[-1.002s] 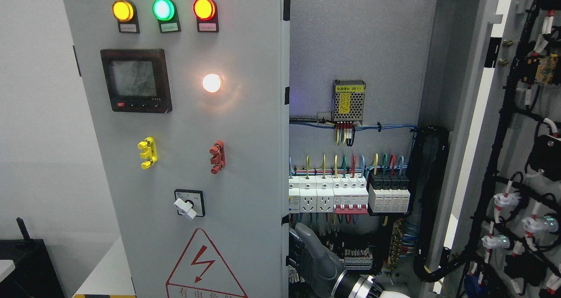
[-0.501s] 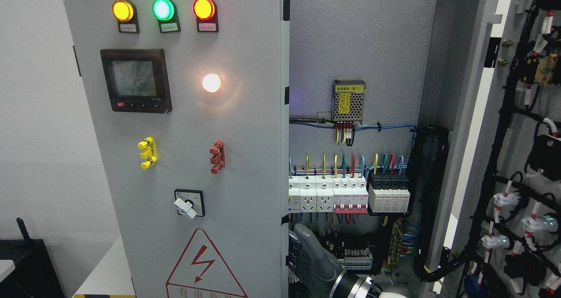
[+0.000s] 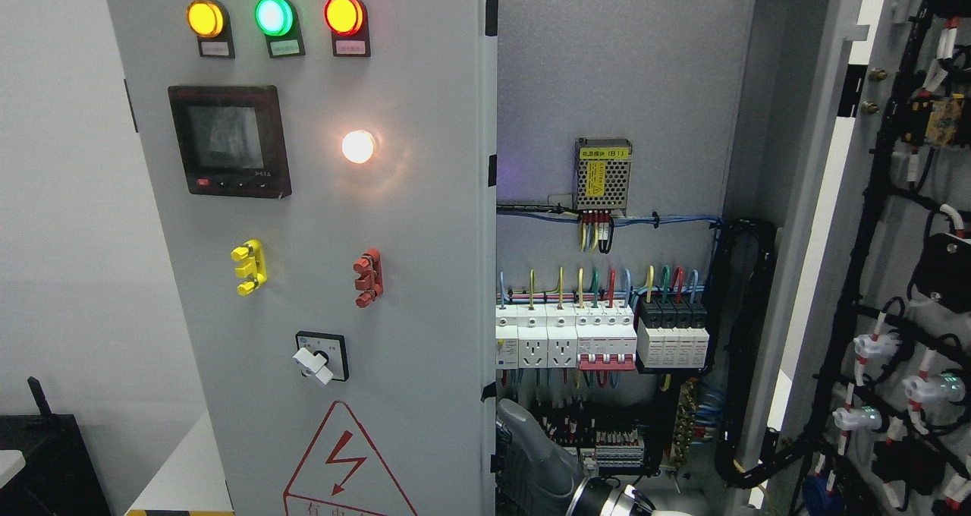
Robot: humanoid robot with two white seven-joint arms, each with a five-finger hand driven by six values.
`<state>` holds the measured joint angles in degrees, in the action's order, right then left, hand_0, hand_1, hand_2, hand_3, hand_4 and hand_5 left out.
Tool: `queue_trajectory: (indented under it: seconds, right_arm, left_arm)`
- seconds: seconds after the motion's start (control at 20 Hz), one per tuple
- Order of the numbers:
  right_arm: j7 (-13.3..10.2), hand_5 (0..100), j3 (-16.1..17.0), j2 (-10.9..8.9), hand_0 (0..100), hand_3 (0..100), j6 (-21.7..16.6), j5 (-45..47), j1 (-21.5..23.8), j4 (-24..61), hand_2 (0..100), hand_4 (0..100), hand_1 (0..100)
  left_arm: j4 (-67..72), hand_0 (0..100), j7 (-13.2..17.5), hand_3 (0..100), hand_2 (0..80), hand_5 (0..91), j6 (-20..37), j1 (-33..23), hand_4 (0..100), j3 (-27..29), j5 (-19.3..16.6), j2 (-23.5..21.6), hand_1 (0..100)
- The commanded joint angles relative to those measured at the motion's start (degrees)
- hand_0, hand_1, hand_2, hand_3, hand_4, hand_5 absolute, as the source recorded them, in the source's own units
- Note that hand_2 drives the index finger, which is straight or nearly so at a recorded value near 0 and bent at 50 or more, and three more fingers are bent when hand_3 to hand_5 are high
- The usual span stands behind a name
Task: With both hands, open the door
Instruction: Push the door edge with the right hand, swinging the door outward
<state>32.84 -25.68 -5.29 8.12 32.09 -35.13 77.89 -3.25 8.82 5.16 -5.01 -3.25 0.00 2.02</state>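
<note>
Inside the open cabinet (image 3: 622,83): white switches (image 3: 565,338), coloured wires (image 3: 599,281), a small metal box (image 3: 603,173); right hand (image 3: 531,455) by the left door (image 3: 303,235) edge, fingers hidden, cannot tell.

White breakers (image 3: 565,341) sit just above the right hand (image 3: 531,455); a black box (image 3: 45,463) (partly cropped) stands far to its left.

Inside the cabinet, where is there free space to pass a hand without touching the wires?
The bare back panel above the power supply is free, but wires reach into the grey strip between its blue wire run and the breaker row. Below the breakers it is crowded: terminal blocks, the cable bundle and the robot's right hand.
</note>
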Motion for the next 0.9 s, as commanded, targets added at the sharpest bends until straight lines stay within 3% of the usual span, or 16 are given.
queue_trajectory:
  seconds: [0.0, 0.35, 0.85]
  right_arm:
    - [1.08, 0, -0.60, 0.11, 11, 0, 0.06, 0.08, 0.41, 0.16, 0, 0, 0]
    - [2.14, 0, -1.92, 0.11, 11, 0, 0.15, 5.17, 1.55, 2.44, 0, 0, 0]
    - [2.40, 0, -4.46, 0.11, 11, 0, 0.15, 5.44, 3.66, 5.96, 0, 0, 0]
  left_arm:
    - [0.00, 0, -0.03, 0, 0.0, 0.0, 0.03, 0.00, 3, 0.00, 1.14, 0.00, 0]
    - [0.00, 0, -0.03, 0, 0.0, 0.0, -0.06, 0.00, 3, 0.00, 1.14, 0.00, 0]
    - [0.00, 0, -0.03, 0, 0.0, 0.0, 0.03, 0.00, 3, 0.00, 1.14, 0.00, 0]
